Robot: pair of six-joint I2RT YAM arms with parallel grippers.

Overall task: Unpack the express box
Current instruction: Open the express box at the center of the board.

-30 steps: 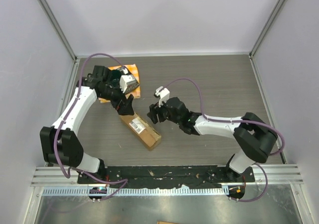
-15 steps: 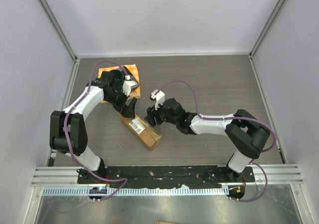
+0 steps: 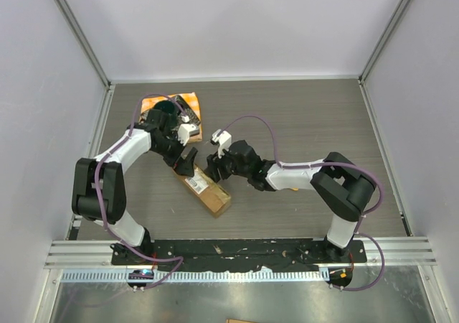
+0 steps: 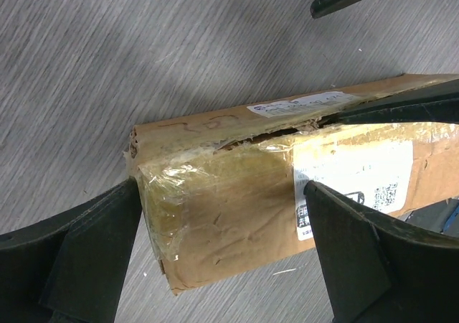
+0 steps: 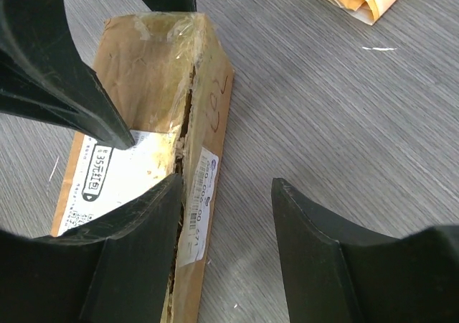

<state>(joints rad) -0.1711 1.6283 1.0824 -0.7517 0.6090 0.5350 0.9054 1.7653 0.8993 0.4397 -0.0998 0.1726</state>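
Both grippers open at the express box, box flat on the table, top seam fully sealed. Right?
No: the seam of the express box is torn open, clear in the left wrist view. The left gripper and right gripper are open, box on the table.

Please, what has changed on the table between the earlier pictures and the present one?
The left gripper came toward the near edge onto the express box, its open fingers now straddling the far end. The right gripper crept left, one finger at the torn seam. Nothing is gripped. The express box and orange cloth stayed put.
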